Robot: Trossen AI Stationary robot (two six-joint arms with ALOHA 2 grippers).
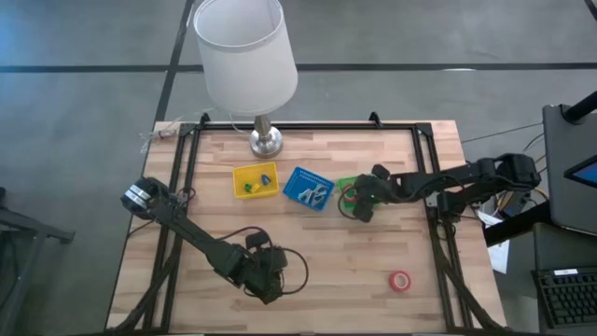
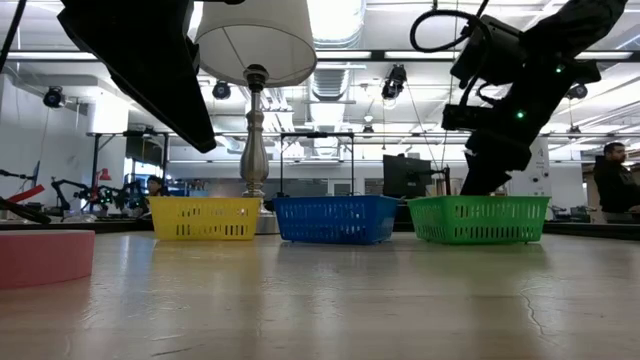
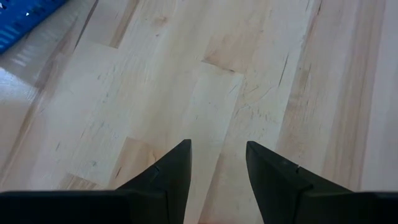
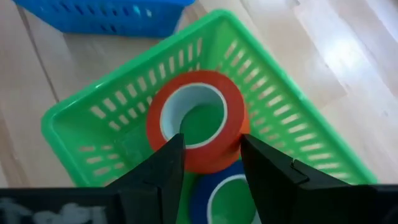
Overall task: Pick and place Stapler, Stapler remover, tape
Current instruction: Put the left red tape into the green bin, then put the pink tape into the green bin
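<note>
Wooden table [image 1: 317,252], slatted top, is carrying three small baskets in a row near its far side: yellow basket [image 1: 255,180], blue basket [image 1: 308,188] and green basket [image 1: 346,190], the last partly hidden in the high view. White-shaded lamp [image 1: 246,49] on a metal base is standing behind the yellow basket. Right gripper [image 4: 210,163] is hanging directly over the green basket, fingers parted with nothing clamped between them. Red tape roll [image 4: 198,119], pale core, is lying inside the green basket just beyond the right fingertips; blue tape roll [image 4: 214,186] is lying beside it in the same basket, touching or overlapped by the red one; which of the two cannot be told. Second red tape roll [image 1: 400,280] is sitting alone on the table toward the near right corner, well apart from the baskets. Yellow basket is holding small green and blue items; blue basket is holding small pale and grey items; neither lot can be identified further. Left gripper [image 3: 217,171] is waiting low over bare wood at the near left of the table, fingers parted and empty. A person [image 2: 618,180] is showing in the room beyond the table in the low view.
</note>
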